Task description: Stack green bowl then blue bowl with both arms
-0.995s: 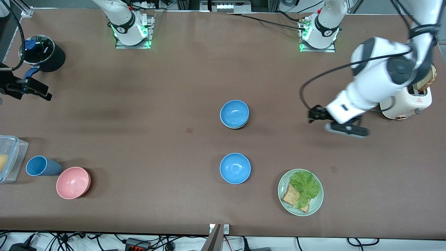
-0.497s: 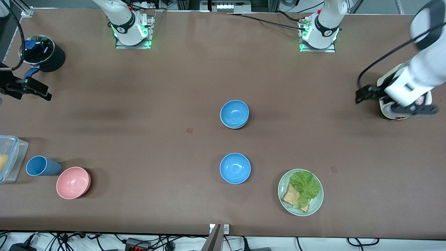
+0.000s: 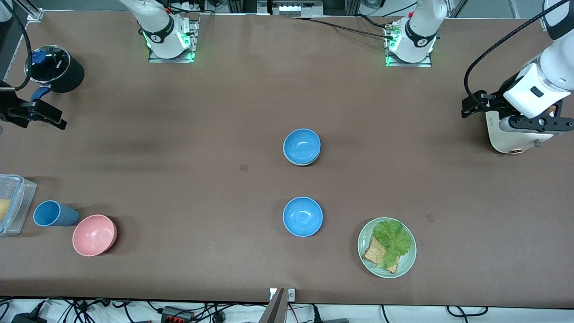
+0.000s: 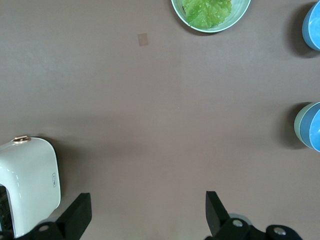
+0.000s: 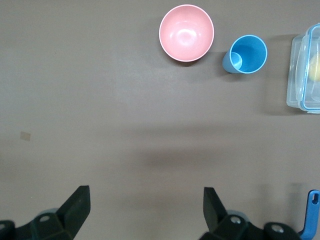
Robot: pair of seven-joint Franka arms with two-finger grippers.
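Note:
The green bowl stands mid-table with a blue bowl nested in it; only its rim shows under the blue one. The left wrist view shows the pair too, the green bowl round the blue bowl. A second blue bowl stands alone, nearer the front camera, and shows in the left wrist view. My left gripper hangs open and empty over the toaster; its jaws stand wide apart. My right gripper waits open and empty at the right arm's end.
A green plate with bread and lettuce lies beside the lone blue bowl. A pink bowl, a blue cup and a clear container stand at the right arm's end. A black pot stands near the right gripper.
The left arm has swung away from the table's middle toward its own end and now hangs over the toaster. The bowls and the right arm have not moved.

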